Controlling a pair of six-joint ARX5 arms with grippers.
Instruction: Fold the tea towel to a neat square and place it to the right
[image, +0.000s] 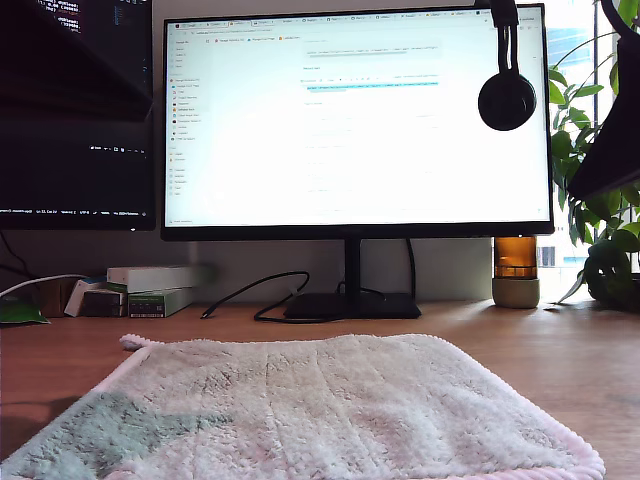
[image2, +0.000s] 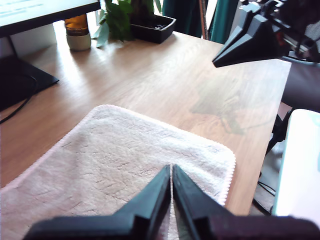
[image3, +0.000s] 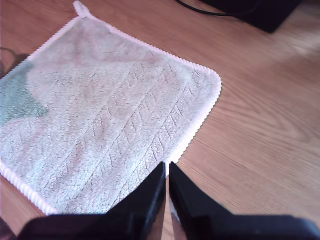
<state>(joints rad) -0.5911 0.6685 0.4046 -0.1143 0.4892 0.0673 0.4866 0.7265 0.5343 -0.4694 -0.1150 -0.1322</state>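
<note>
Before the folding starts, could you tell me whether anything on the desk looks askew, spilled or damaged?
Nothing stands out. The tea towel lies flat and unfolded on the desk, its corner loop sticking out, with no spill or damage visible.

My first gripper has its black jaws pressed together, only a thin seam showing between them, with their tips over the tea towel. The towel lies spread flat on the wooden bench, its pale pink ribbed hem running round a rounded corner close to the bench edge. Whether the tips touch the cloth cannot be told. Beyond the towel, a black part of an arm hangs above the bench and casts a shadow on the wood. Further off stand an amber jar, a leafy plant beside a black tray, and a dark monitor base.
</note>
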